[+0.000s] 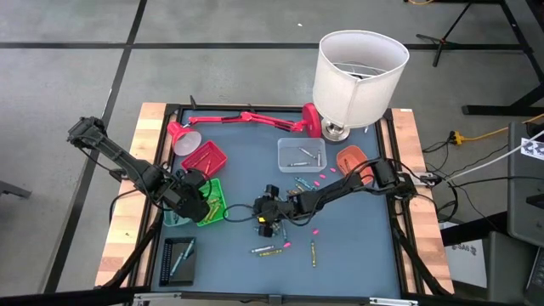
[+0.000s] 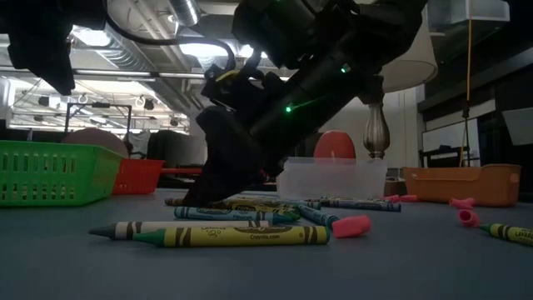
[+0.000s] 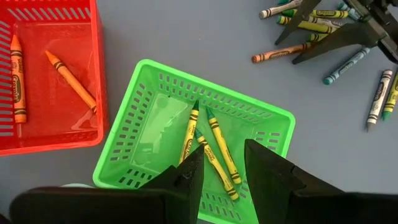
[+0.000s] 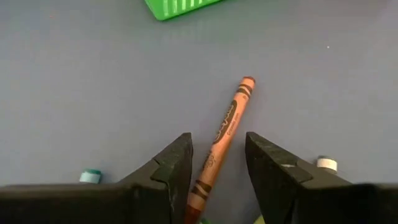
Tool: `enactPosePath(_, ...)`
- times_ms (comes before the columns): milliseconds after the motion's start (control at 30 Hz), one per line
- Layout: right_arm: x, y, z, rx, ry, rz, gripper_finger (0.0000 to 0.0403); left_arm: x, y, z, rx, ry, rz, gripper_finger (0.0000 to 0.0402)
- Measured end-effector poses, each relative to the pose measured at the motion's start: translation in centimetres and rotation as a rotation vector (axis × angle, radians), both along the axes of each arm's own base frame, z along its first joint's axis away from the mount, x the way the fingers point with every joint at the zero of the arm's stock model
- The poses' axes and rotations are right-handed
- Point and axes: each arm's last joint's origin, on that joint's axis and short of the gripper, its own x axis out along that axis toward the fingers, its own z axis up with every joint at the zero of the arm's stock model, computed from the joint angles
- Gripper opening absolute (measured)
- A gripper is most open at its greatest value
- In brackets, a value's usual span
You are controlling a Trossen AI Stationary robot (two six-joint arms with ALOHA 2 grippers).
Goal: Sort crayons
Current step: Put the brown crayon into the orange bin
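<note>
Left end effector [image 3: 221, 171] hovers over the green tray [image 3: 155, 93], fingers apart with nothing between them; through the gap three yellow crayons [image 3: 214, 146] lie inside that tray. Just beside the green tray, on the side away from the loose pile, sits the red tray [image 3: 93, 62] with two orange crayons [image 3: 68, 78] in it. In the high view the green tray [image 1: 217, 204] lies toward the left of the blue surface [image 1: 246, 153], the red tray [image 1: 204, 157] touching its far corner and a dark tray [image 1: 178, 259] well apart toward the near edge.

Right of the green tray, near the middle of the surface, the right end effector [image 1: 265, 217] is down at the loose crayons [image 1: 297, 208]. Its fingers [image 4: 168, 165] stand apart, straddling an orange crayon [image 4: 225, 124] that lies flat on the surface between them; they do not grip it. From the low view the same arm leans down onto the pile, with a yellow crayon [image 2: 241, 236] and a grey one [image 2: 225, 214] lying in front.

Farther right of the green tray, a clear tray [image 1: 301, 155] holds grey crayons, an orange tray [image 1: 350, 159] sits beyond it, and small pink bits [image 1: 323, 177] are scattered between. A white lamp [image 1: 357, 81] stands at the far edge.
</note>
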Motion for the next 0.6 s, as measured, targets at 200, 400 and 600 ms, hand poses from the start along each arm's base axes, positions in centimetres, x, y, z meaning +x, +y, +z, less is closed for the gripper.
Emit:
enactPosePath(200, -0.03, 0.02, -0.06, -0.001, 0.005, -0.002, 0.0152, 0.02, -0.01, 0.01, -0.001, -0.002, 0.0, 0.0099)
enactPosePath(400, -0.1, 0.0, -0.13, -0.008, 0.016, -0.007, 0.0134, 0.1, 0.02, 0.06, 0.015, -0.02, 0.009, 0.0099)
enactPosePath(600, -0.12, 0.02, -0.17, -0.009, 0.018, -0.006, 0.0089, 0.25, 0.06, 0.16, 0.043, -0.055, 0.025, 0.0098)
